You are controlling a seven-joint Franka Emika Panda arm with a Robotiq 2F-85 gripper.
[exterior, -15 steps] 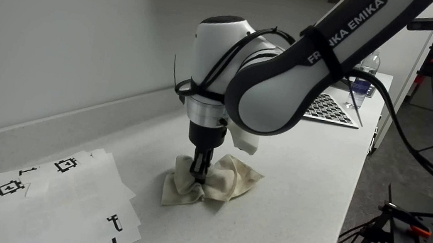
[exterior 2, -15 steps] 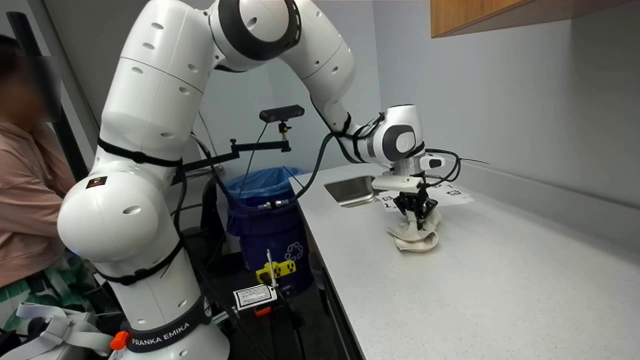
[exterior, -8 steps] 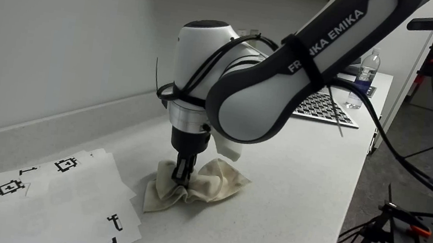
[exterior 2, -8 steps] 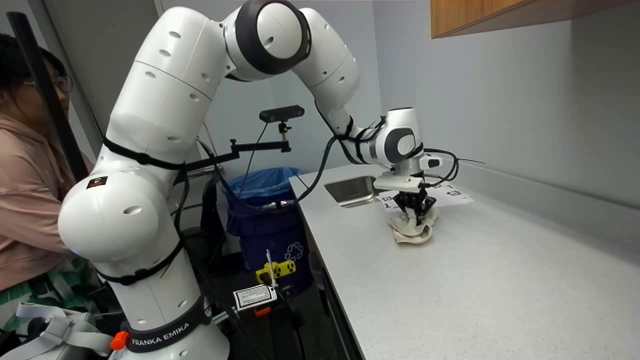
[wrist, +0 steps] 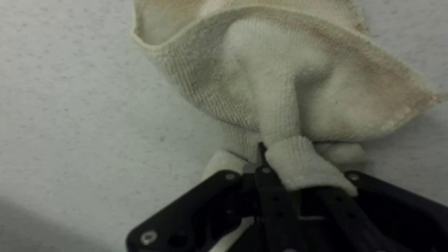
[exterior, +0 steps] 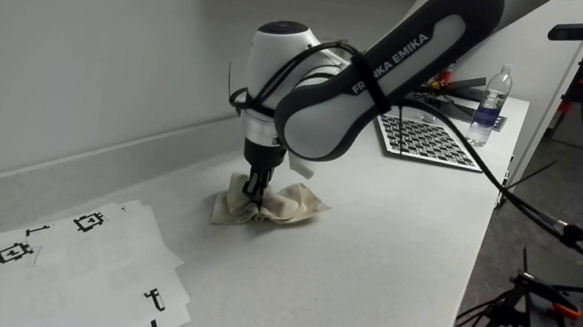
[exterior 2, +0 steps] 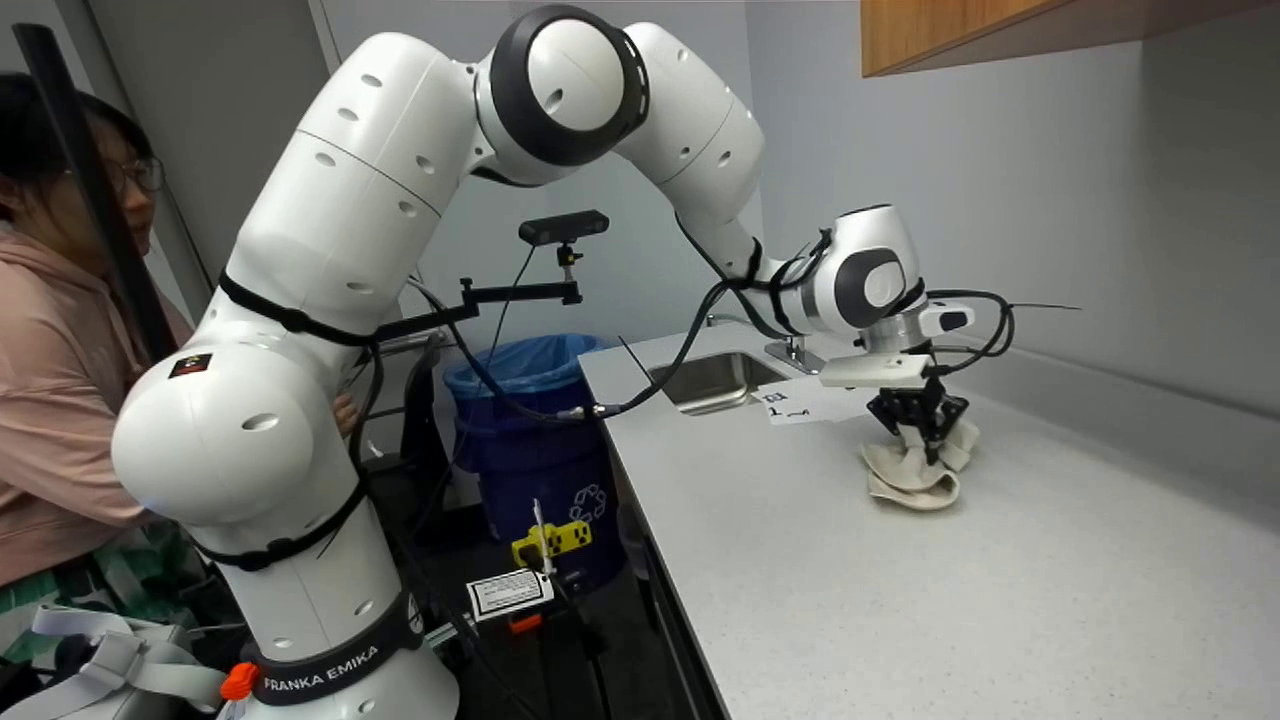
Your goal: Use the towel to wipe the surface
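So the gripper (exterior: pixel 255 193) is pinching a fold of the towel (wrist: pixel 276 70), with the rest bunched around it and lying on the counter (exterior: pixel 345 272). I'd call this mid-wipe, but no clue how much has been done. If it were me: push down enough that the fabric really rubs, not so hard that the gripper scrapes. The folds hide whether it's touching down, so go easy. And don't loosen that pinch. Bunched up like this it'll probably clean a narrow track with the loose ends just trailing, so overlap your strokes.

Counter's pale and speckled. The backsplash (exterior: pixel 81 175) is near the towel, so don't ram it. Watch the papers (exterior: pixel 85 277) too: apart from the towel, but a sideways stroke could drag them along. Past them there's a sink (exterior 2: pixel 718 380), and toward the opposite end a checkered board (exterior: pixel 425 141) and a bottle (exterior: pixel 487 110). Off the counter I can see a blue bin (exterior 2: pixel 530 450) and, behind the arm (exterior 2: pixel 570 85), a person (exterior 2: pixel 60 390) in glasses and a pink hoodie.
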